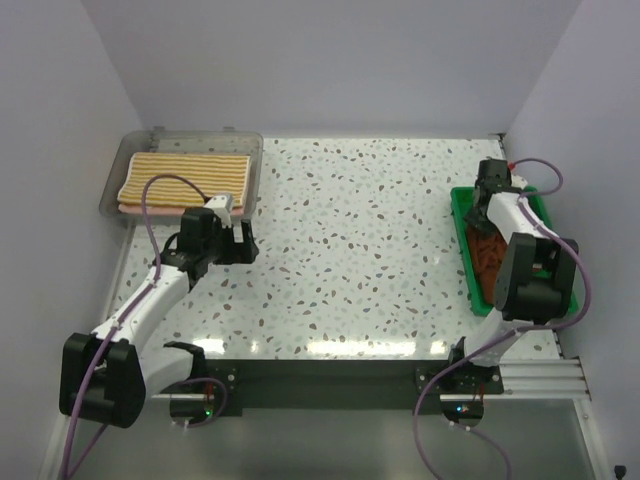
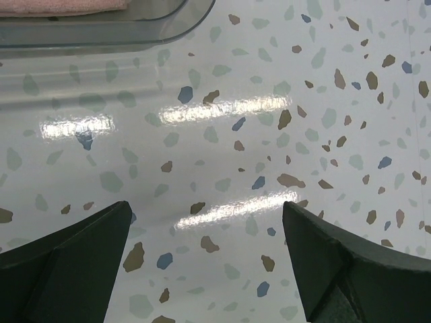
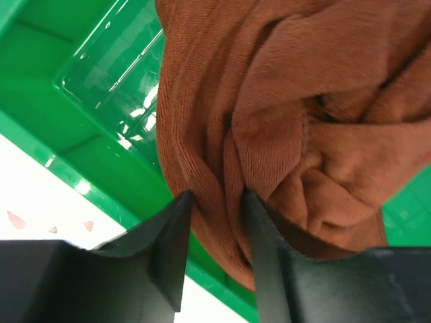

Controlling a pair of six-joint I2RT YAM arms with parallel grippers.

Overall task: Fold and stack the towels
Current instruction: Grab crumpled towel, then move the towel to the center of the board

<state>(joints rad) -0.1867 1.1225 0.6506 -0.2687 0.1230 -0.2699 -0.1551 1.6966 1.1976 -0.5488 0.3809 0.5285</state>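
A yellow-and-white striped towel (image 1: 190,175) lies folded on a salmon-pink towel (image 1: 150,209) inside the clear grey bin (image 1: 252,150) at the back left. A crumpled rust-brown towel (image 1: 490,262) fills the green tray (image 1: 462,215) at the right. My right gripper (image 1: 484,205) reaches into the tray's far end. In the right wrist view my right gripper (image 3: 217,198) is pinching a fold of the rust-brown towel (image 3: 303,101) over the tray (image 3: 87,87). My left gripper (image 1: 238,243) hovers over the table just in front of the bin, and in the left wrist view my left gripper (image 2: 205,222) is wide open and holds nothing.
The speckled white table (image 1: 360,250) spreads between the bin and the tray. The bin's rounded corner (image 2: 101,33) with the pink towel's edge (image 2: 60,5) lies just beyond my left fingers. White walls close in at both sides and the back.
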